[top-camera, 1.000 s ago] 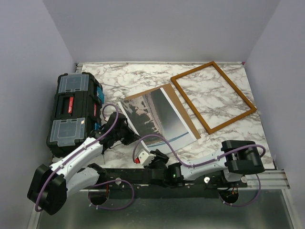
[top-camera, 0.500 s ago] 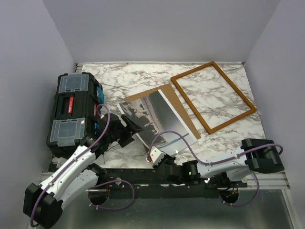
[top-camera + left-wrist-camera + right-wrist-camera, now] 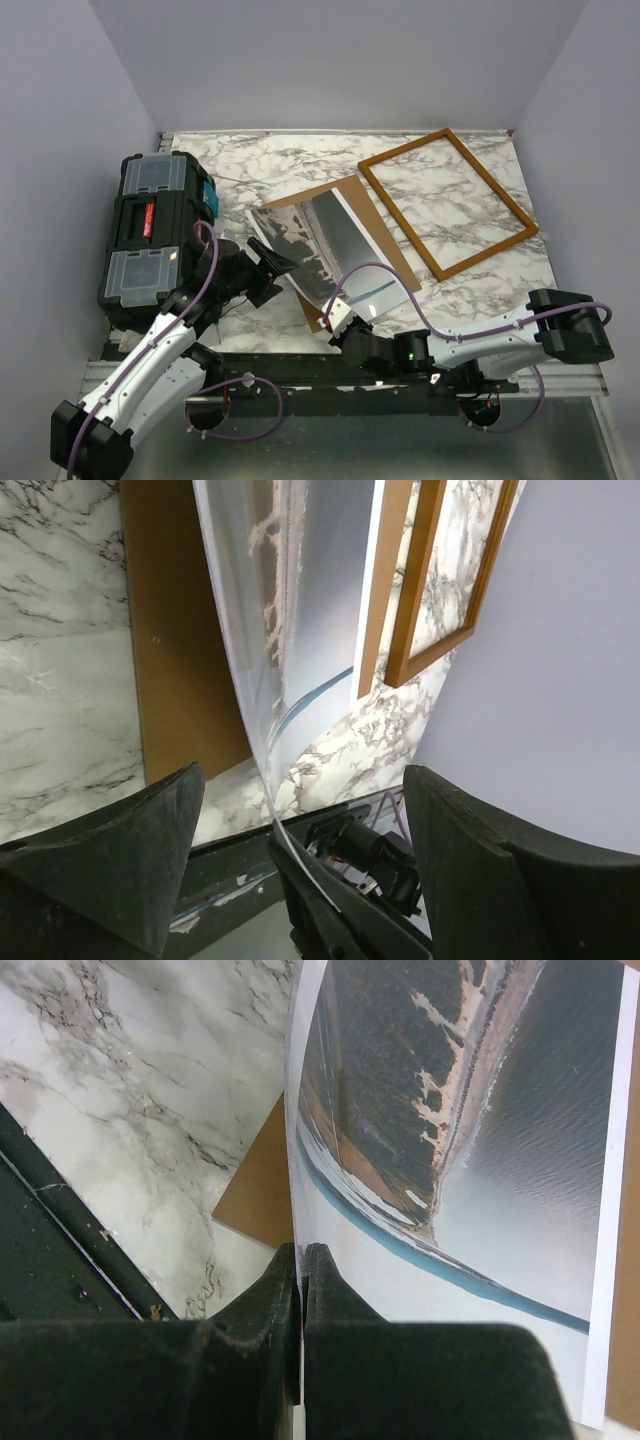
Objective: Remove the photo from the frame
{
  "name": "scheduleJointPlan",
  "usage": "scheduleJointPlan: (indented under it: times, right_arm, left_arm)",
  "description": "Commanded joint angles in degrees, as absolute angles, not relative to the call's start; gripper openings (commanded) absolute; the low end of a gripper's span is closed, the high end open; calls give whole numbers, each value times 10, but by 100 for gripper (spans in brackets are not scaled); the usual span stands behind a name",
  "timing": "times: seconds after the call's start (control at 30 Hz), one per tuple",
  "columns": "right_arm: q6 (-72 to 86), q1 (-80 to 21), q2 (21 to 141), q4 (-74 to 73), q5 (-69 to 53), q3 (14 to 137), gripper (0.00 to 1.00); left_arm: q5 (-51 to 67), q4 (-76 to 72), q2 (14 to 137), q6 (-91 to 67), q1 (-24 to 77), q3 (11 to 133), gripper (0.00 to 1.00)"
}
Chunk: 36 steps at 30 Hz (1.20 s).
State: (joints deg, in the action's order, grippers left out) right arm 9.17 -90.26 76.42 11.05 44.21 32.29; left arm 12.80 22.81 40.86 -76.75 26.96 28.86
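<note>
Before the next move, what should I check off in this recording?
1. Photo out of frame: ok, the frame lies empty, apart.
2. Right gripper shut on photo's near edge: ok.
3. Left gripper open: ok, the photo's edge passes unclamped between its jaws.
4. Photo clear of backing board: not ok, only its near end is raised.
5. Photo unbent: not ok, it curves.

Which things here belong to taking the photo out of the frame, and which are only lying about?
Belonging to the job:
large rectangular grey-white landscape photo, held by the right gripper
thin orange-brown wooden rectangular frame, empty
plain brown backing board under the photo

Only lying about:
black plastic toolbox with clear lids
</note>
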Motion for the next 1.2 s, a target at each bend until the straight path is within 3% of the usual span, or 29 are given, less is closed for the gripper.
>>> scheduleJointPlan:
  times: [0.0,1.17]
  right_arm:
    - [110,-899,759,127,427,326,0]
    - [95,-897,803,115,416,356,0]
  left_arm:
    - [169,177,443,-790,262,299,83]
    - [207,108,483,-830,261,298,82]
